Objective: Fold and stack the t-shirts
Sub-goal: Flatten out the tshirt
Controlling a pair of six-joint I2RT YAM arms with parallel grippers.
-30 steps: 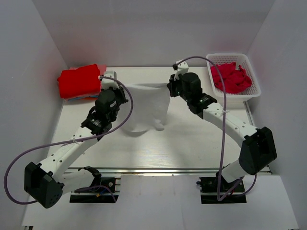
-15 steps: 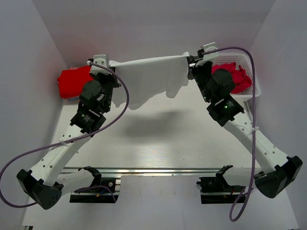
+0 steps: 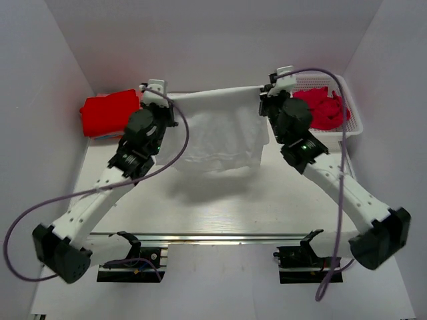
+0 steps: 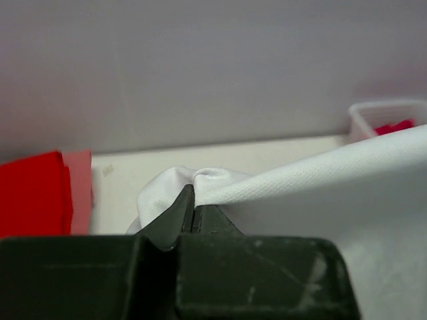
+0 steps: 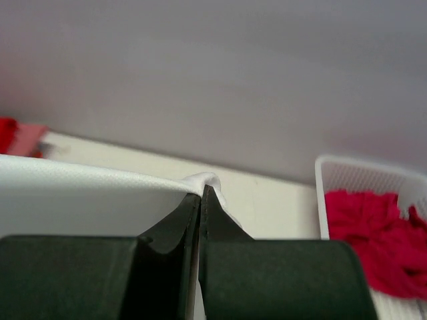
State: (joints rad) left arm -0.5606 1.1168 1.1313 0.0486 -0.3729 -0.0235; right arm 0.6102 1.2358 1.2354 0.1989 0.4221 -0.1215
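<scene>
A white t-shirt (image 3: pixel 217 130) hangs stretched in the air between both grippers above the back of the table. My left gripper (image 3: pixel 165 99) is shut on its left top corner (image 4: pixel 200 179). My right gripper (image 3: pixel 261 93) is shut on its right top corner (image 5: pixel 203 180). The shirt's lower edge hangs near the table. A folded red t-shirt (image 3: pixel 108 112) lies at the back left and shows in the left wrist view (image 4: pixel 33 193). Crumpled red t-shirts (image 3: pixel 322 107) fill the white basket (image 3: pixel 352 130) at the back right.
White walls close in the table at the back and both sides. The basket (image 5: pixel 333 180) stands just right of my right gripper. A metal rail (image 3: pixel 220 237) runs along the table's near edge.
Both grippers have come closer together and lower than half a second ago. The white shirt, then pulled wide and high, now hangs down flatter between them.
</scene>
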